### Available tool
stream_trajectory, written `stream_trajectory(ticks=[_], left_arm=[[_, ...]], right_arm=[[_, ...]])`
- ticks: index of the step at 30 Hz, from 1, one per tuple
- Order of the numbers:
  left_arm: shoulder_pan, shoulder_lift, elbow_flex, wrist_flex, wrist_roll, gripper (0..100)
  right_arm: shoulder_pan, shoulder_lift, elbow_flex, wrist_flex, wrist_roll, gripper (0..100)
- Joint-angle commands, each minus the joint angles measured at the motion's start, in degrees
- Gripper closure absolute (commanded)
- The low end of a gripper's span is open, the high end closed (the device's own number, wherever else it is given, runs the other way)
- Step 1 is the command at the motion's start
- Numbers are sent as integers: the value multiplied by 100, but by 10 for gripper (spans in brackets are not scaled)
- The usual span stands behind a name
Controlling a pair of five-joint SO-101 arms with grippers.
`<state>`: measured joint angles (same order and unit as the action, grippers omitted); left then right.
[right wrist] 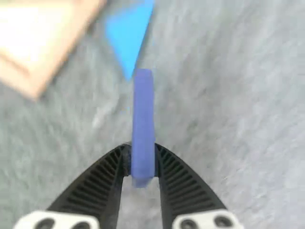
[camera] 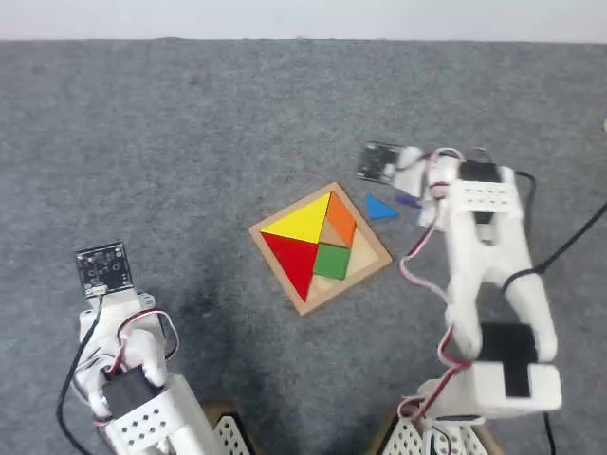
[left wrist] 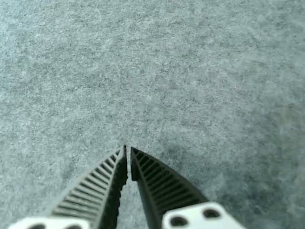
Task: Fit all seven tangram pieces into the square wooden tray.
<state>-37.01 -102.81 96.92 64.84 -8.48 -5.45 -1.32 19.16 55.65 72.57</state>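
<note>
The square wooden tray (camera: 372, 254) lies at the middle of the grey carpet, turned like a diamond. It holds a yellow triangle (camera: 302, 224), a red triangle (camera: 292, 258), an orange piece (camera: 340, 217) and a green square (camera: 331, 261). A light blue triangle (camera: 380, 208) (right wrist: 127, 32) lies on the carpet just off the tray's right side. My right gripper (right wrist: 142, 150) is shut on a blue-violet piece (right wrist: 143, 119) (camera: 409, 201), held on edge right beside that triangle. My left gripper (left wrist: 127, 153) is shut on nothing above bare carpet, at the near left.
Grey carpet covers the whole table. The right arm (camera: 488, 246) stretches from the near right edge up past the tray's right side. The left arm (camera: 123, 365) sits at the near left, well away from the tray. A pale wall edge runs along the back.
</note>
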Motion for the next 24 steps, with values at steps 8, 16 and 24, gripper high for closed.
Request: stream_trajectory(ticks=[8,16,24], left_arm=[[26,-44,-40,26,-70,985],[26,-44,-40,26,-70,985],[26,-44,-40,26,-70,985]], right_arm=[[-1648,-664,-281,365,35,990],[-1965,-312,273,374,2277,990],[-2642,92,325,224,2822,990]])
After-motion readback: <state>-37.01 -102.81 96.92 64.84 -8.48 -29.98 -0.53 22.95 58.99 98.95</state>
